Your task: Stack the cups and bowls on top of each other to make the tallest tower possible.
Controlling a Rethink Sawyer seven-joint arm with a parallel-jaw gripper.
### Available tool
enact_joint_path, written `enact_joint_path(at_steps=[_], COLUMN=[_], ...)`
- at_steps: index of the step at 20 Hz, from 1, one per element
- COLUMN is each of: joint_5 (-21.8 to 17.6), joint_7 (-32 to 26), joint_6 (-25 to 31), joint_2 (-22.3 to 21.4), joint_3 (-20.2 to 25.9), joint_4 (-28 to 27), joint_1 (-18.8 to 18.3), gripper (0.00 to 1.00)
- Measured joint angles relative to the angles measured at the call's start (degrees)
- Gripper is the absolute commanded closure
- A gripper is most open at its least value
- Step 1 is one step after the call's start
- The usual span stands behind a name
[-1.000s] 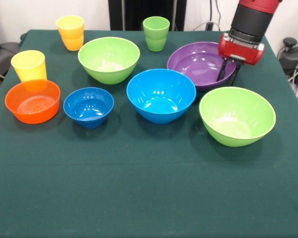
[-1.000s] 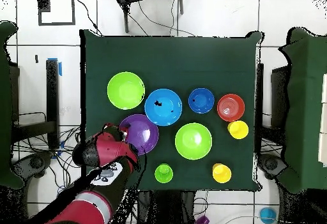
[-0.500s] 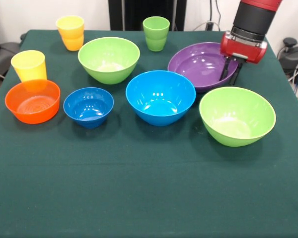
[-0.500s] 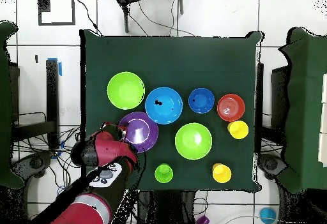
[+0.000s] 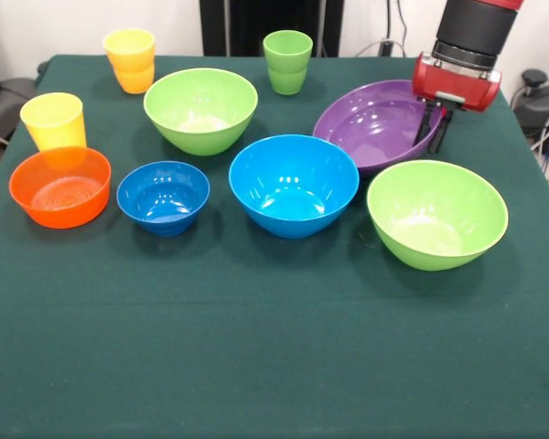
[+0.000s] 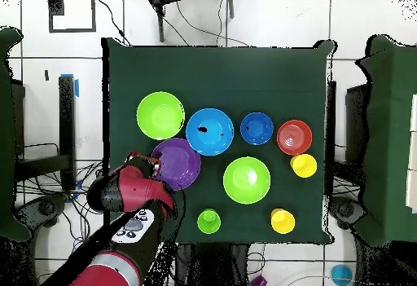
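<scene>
My gripper (image 5: pixel 430 131) is shut on the right rim of the wide purple bowl (image 5: pixel 371 123), which tilts with that side raised and its left edge against the large blue bowl (image 5: pixel 293 183). Overhead, the gripper (image 6: pixel 151 167) sits at the purple bowl's (image 6: pixel 177 163) left edge. One light green bowl (image 5: pixel 436 212) rests just in front of the gripper, another (image 5: pixel 201 108) at back left. The small blue bowl (image 5: pixel 163 195) and orange bowl (image 5: pixel 59 186) lie at the left. Yellow (image 5: pixel 53 121), orange-yellow (image 5: pixel 130 59) and light green (image 5: pixel 287 61) cups stand upright.
The pieces stand on the dark green tablecloth (image 5: pixel 274 347), whose front half is bare cloth. The table's right edge (image 5: pixel 531 137) runs close beside the gripper.
The gripper has risen, lifting the purple bowl's right rim so that the bowl tilts. The large blue bowl has slid slightly left and toward the front.
</scene>
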Motion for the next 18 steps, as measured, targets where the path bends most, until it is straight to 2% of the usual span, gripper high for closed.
enact_joint_path(at_steps=[18], joint_5=[0.0], joint_7=[0.0], joint_6=[0.4], joint_2=[-1.0], joint_3=[-0.1], joint_4=[0.0], joint_1=[0.0], gripper=[1.0])
